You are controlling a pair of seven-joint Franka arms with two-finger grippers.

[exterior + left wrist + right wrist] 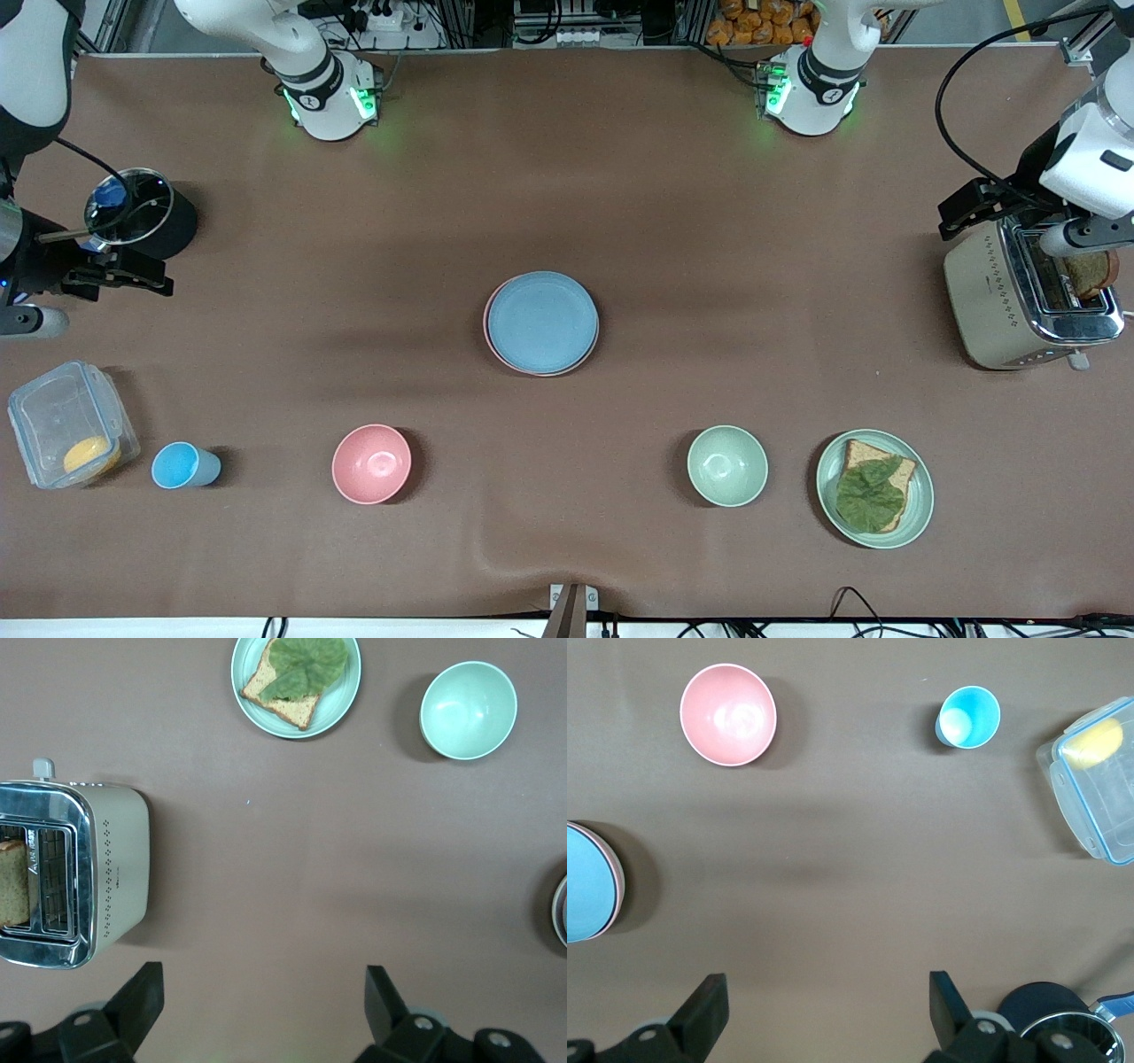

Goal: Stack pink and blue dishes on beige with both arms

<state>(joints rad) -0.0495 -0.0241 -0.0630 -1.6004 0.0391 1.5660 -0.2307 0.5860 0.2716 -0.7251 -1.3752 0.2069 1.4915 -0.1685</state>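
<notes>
The light blue plate (542, 321) lies on top of a stack at the table's middle. The pink plate (489, 339) shows only as a thin rim under it. The beige plate is hidden. The stack's edge also appears in the right wrist view, blue plate (583, 886) over pink plate (618, 890). My left gripper (264, 992) hangs open and empty over bare table beside the toaster; the front view shows this left gripper (966, 208) at its own end of the table. My right gripper (828, 997) is open and empty too, and the front view has the right gripper (124, 275) beside the black pot.
A toaster (1019, 292) holding a bread slice stands at the left arm's end. Nearer the front camera sit a green plate (917, 523) with bread and a leaf, a green bowl (727, 465), a pink bowl (371, 463), a blue cup (182, 465) and a clear box (62, 425). A black lidded pot (146, 213) stands at the right arm's end.
</notes>
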